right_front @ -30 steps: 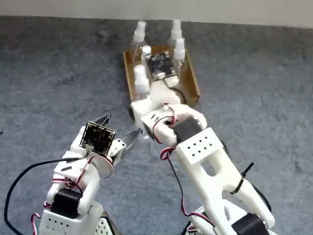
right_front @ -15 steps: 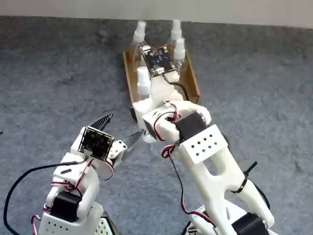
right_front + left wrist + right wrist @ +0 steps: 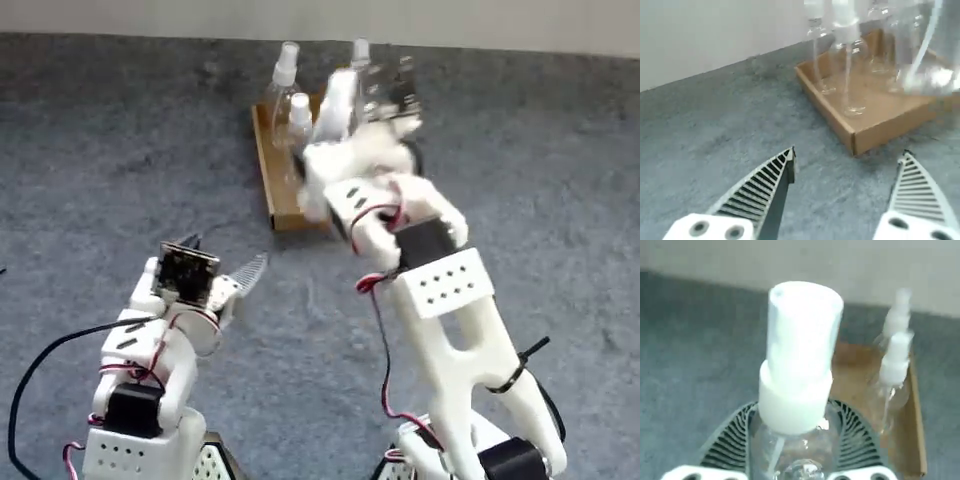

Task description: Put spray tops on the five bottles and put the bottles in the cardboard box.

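Observation:
My right gripper [image 3: 796, 412] is shut on a clear bottle with a white spray top [image 3: 799, 360], held upright above the cardboard box [image 3: 916, 440]. From above, that gripper [image 3: 345, 120] hangs over the middle of the box [image 3: 268, 185]. Other capped bottles stand in the box's far part [image 3: 297, 115] and at its back edge [image 3: 285, 70]. My left gripper [image 3: 225, 270] is open and holds nothing, over the carpet in front of the box's left corner. Its wrist view shows the open gripper [image 3: 845, 170], the box [image 3: 855, 135] and standing bottles [image 3: 847, 65].
Grey carpet covers the table around the box. A pale wall runs along the far side. A black cable [image 3: 40, 370] loops at the left arm's base.
The right arm has lifted its bottle higher from where it held it in the air at the box's near left edge and swung it back and to the right. The left arm has drawn back slightly to the left.

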